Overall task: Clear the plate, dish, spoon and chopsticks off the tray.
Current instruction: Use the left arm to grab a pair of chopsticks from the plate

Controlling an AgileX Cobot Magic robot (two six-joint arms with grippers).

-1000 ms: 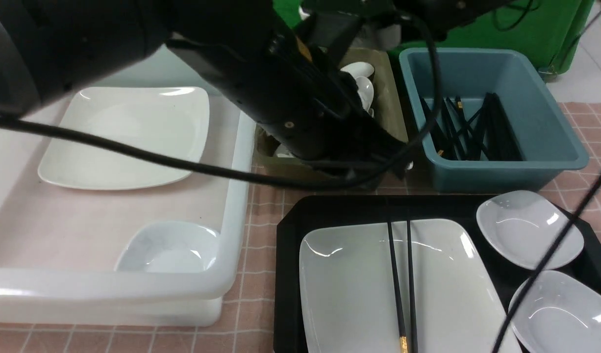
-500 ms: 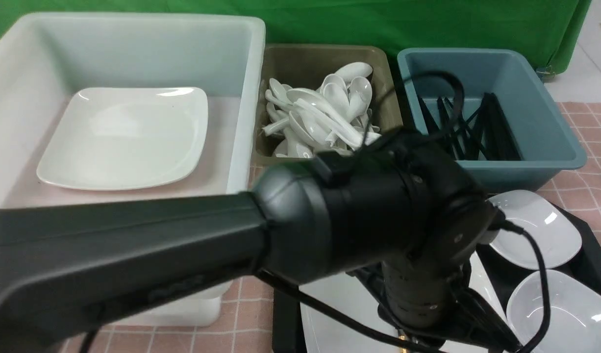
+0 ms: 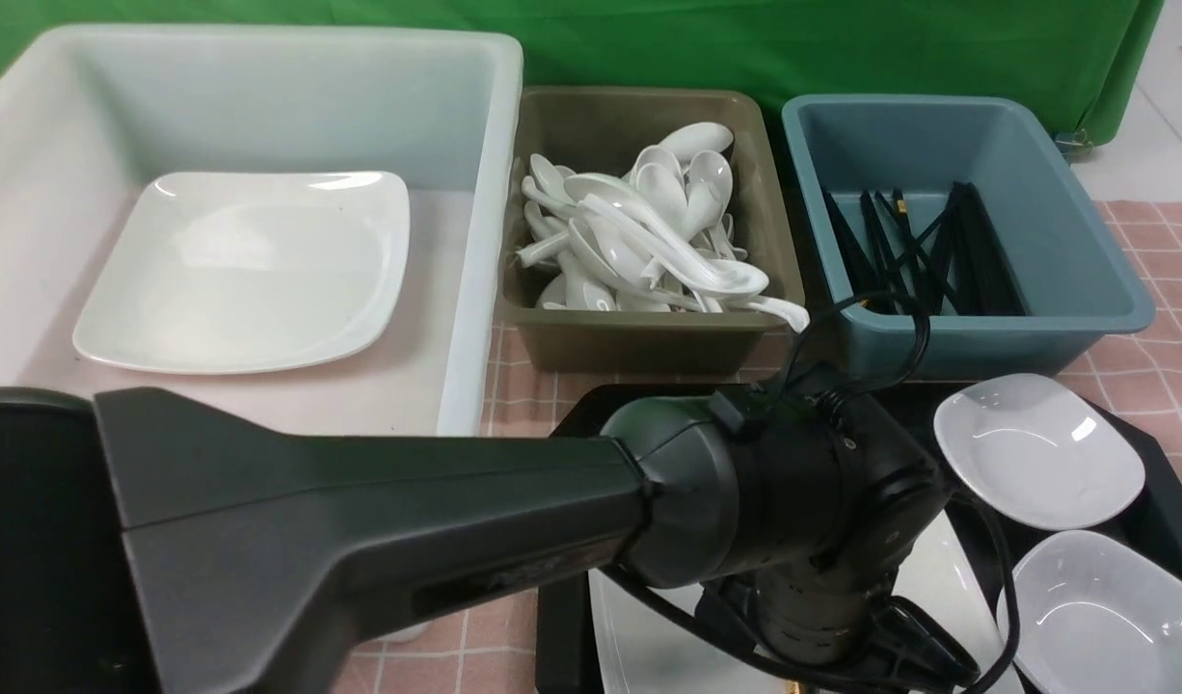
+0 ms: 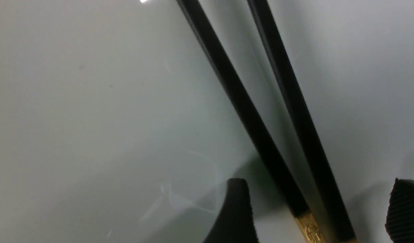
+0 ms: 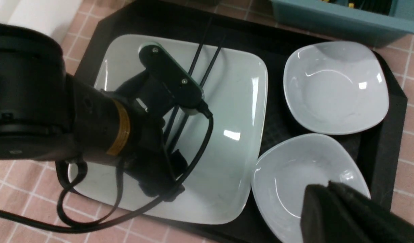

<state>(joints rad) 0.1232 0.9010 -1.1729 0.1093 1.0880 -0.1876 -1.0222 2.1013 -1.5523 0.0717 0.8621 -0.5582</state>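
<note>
The left arm (image 3: pixel 360 540) has dropped toward the plate (image 4: pixel 92 118). The left hand (image 4: pixel 321 212) is wide open and empty, straddling the chopsticks (image 4: pixel 254 125) near their gold-banded ends.

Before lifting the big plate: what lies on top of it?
Two black chopsticks lie on the plate, with the open left gripper astride them. The left arm hides part of the plate's surface.
</note>
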